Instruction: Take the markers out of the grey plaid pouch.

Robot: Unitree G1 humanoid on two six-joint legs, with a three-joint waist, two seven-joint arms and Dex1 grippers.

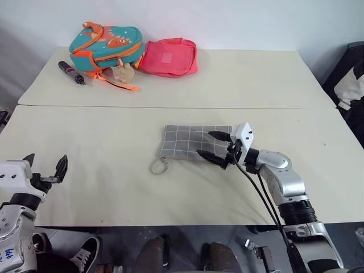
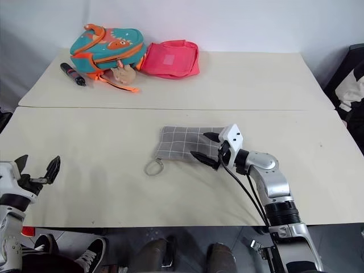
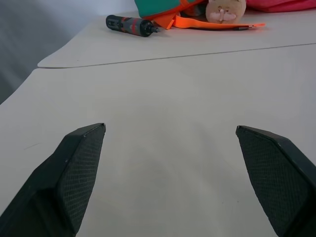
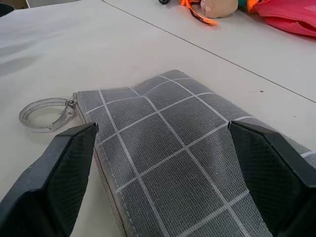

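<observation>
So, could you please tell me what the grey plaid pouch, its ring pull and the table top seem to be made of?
The grey plaid pouch looks like woven fabric, matte: a fine weave shows, with soft creases and a stitched edge. Its ring pull seems to be pale translucent plastic, though light metal is possible; it has a clip gate. The table top looks like smooth cream laminate or painted board with a dull sheen.

hidden: markers, none visible outside the closed grey plaid pouch (image 1: 190,142) | covered: pouch's end under right gripper (image 1: 215,146)
</observation>
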